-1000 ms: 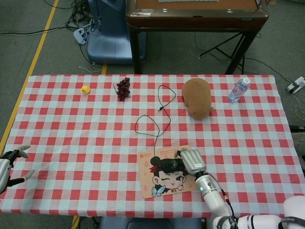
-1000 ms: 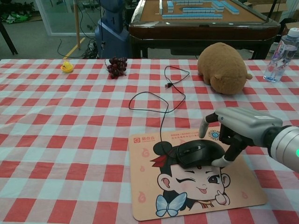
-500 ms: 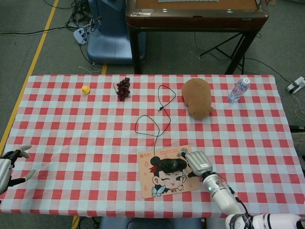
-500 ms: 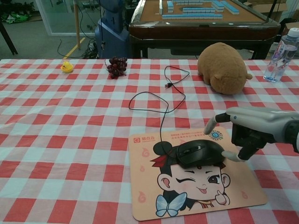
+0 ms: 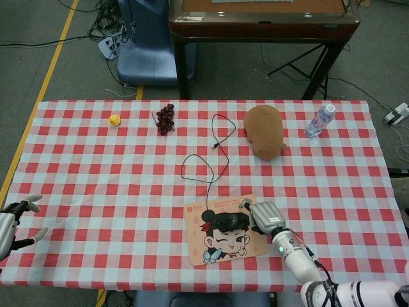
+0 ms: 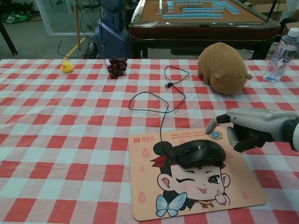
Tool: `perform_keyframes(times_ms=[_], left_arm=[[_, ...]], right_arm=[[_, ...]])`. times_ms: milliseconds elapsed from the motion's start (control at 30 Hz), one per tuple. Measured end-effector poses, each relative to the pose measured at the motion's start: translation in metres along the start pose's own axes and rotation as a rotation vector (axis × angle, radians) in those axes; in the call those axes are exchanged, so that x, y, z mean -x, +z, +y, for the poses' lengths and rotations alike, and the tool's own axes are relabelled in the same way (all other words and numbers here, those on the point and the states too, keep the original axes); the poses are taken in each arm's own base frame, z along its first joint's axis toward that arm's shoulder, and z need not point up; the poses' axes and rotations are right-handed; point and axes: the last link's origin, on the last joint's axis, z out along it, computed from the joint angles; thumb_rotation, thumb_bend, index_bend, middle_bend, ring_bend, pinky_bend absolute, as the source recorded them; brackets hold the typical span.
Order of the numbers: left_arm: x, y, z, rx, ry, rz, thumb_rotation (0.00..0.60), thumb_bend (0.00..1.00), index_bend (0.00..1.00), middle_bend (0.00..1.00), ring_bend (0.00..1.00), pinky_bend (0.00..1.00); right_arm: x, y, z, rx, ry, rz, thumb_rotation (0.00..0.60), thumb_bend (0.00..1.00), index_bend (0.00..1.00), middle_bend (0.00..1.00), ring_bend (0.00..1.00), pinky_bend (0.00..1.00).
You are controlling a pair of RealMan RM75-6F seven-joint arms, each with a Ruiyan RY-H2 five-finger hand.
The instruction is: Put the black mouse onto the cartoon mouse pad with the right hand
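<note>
Where the red-checked tabletop (image 5: 96, 185) meets its near left corner, the left robot hand (image 5: 14, 220) hangs just off the edge with fingers spread and nothing in them. Further along, toward the far side, sit a small yellow duck (image 5: 114, 119) and a bunch of dark grapes (image 5: 165, 118). A thin black cable (image 6: 161, 100) loops across the middle and runs down to the black mouse (image 6: 201, 153), which lies on the upper part of the cartoon mouse pad (image 6: 194, 179), over the hair of the drawn girl. Just right of the mouse, the right robot hand (image 6: 245, 130) is off it, empty, one finger reaching toward the pad's top edge and the others half curled underneath; a clear gap shows between the fingers and the mouse in the chest view.

As the mouse lies high on the pad, the step in hand appears to be repositioning it. Doing it well likely means pushing the mouse gently with the outstretched finger, without dragging the cable, which could tug it off.

Writing on the pad: a red logo box at the upper left corner and small print along the top edge, too small to read. Beyond, a brown plush toy (image 5: 264, 131) and a water bottle (image 5: 319, 121) stand well apart.
</note>
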Motion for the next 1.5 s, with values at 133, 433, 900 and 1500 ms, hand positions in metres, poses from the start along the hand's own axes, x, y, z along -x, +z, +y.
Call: perform_keyframes(times_ms=[133,433,900,1500], left_arm=[[0.000,0.000,0.000,-0.002,-0.002,0.002,0.600,0.22,0.29,0.44,0.38,0.55],[0.000,0.000,0.000,-0.001,-0.001,0.002,0.600,0.22,0.29,0.44,0.38,0.55],[0.001,0.001,0.000,-0.002,0.003,-0.002,0.600,0.22,0.29,0.44,0.38,0.55],[0.001,0.000,0.000,-0.003,0.006,-0.001,0.600,0.22,0.29,0.44,0.38,0.55]], right_arm=[[0.002,0.002,0.000,0.006,0.004,-0.009,0.600,1.00,0.21,1.00,1.00,1.00],[0.005,-0.006,0.005,0.019,-0.003,-0.046,0.600,1.00,0.21,1.00,1.00,1.00],[0.010,-0.015,0.011,0.018,0.004,-0.088,0.600,1.00,0.21,1.00,1.00,1.00],[0.023,-0.035,0.004,-0.061,-0.005,-0.129,0.600,1.00,0.21,1.00,1.00,1.00]])
